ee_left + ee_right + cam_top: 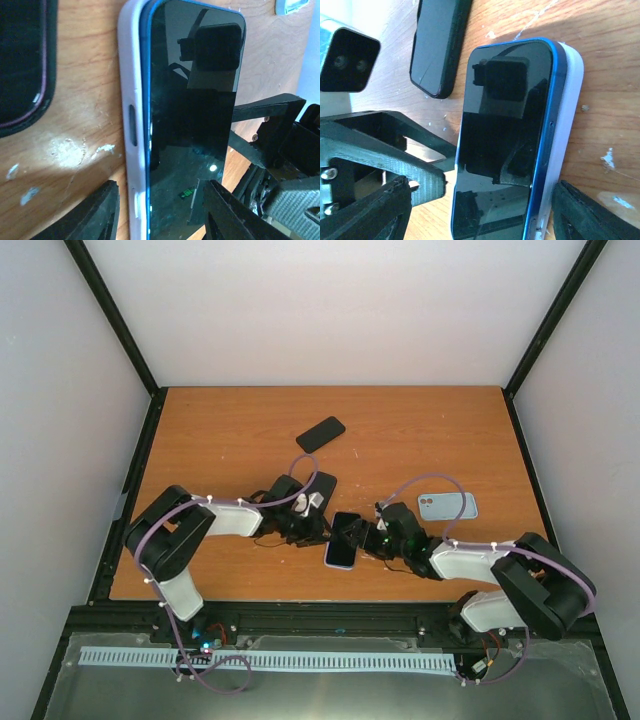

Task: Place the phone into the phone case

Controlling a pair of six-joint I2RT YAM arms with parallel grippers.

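Note:
The phone [341, 540], blue-edged with a dark screen, lies near the table's front edge, in a white phone case [131, 115]. In the left wrist view the phone [192, 100] has its blue edge standing above the case wall on one long side. The right wrist view shows the phone [505, 135] and the case [567, 115] along the opposite long side. My left gripper [318, 528] [161, 184] is open, its fingers at one long side. My right gripper [368, 537] [482, 185] is open, at the opposite long side. Neither one visibly pinches.
A black phone in a dark case [318, 488] [20, 60] [437, 45] lies just behind the left gripper. Another black phone [320, 433] lies farther back. A light blue phone or case [447, 505] lies to the right. Black frame posts run along the table's sides.

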